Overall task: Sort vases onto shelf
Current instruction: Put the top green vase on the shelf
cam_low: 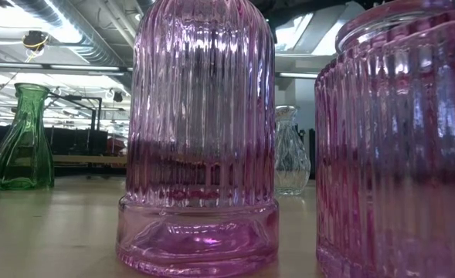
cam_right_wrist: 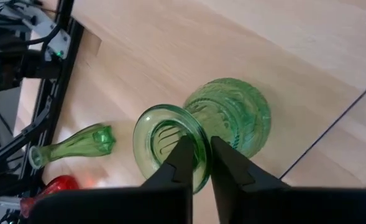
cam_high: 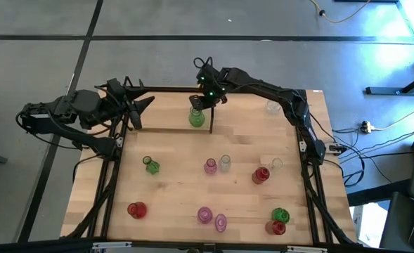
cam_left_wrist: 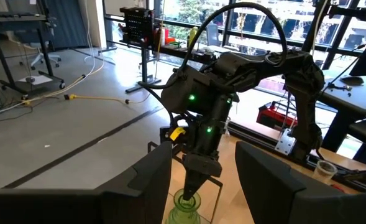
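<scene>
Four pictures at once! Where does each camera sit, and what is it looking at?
High: overhead, looking down on table, both arms.
Low: at tabletop height, facing pink vases; no arm shows.
Left wrist: past its own fingers toward the right gripper.
Right wrist: down its fingers at the green vase, which the high and left wrist views share.

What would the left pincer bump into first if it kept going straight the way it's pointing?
Probably the right pincer straight ahead between its fingers, at the green ribbed glass vase's rim; how far off it is is hard to judge.
</scene>
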